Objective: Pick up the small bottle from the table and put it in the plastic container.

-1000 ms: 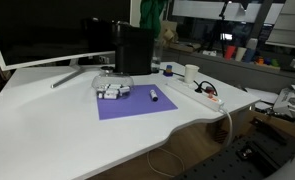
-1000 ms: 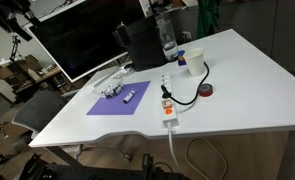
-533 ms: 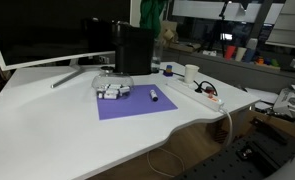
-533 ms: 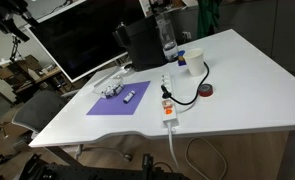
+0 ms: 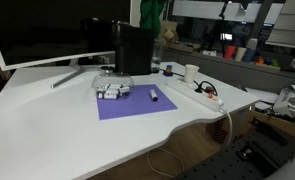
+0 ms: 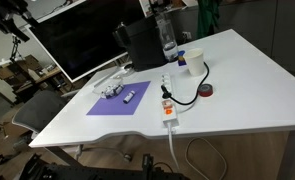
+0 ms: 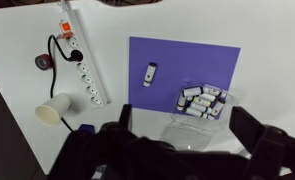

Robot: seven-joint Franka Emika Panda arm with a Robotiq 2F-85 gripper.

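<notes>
Zero change: the bottle waits untouched

Nothing has shifted over the last second, folks, so the pick hasn't begun. The small bottle lies alone toward the power-strip side of the purple mat on the worktop. It's apart from the plastic container, which sits at the mat's edge. The pincer hangs high above the mat, spread wide, holding nothing. Any writing? None legible: the power strip beside the mat carries an orange patch, too small to read.

text: none legible | labels: none legible | brands: none | numbers: none | signs: none
</notes>
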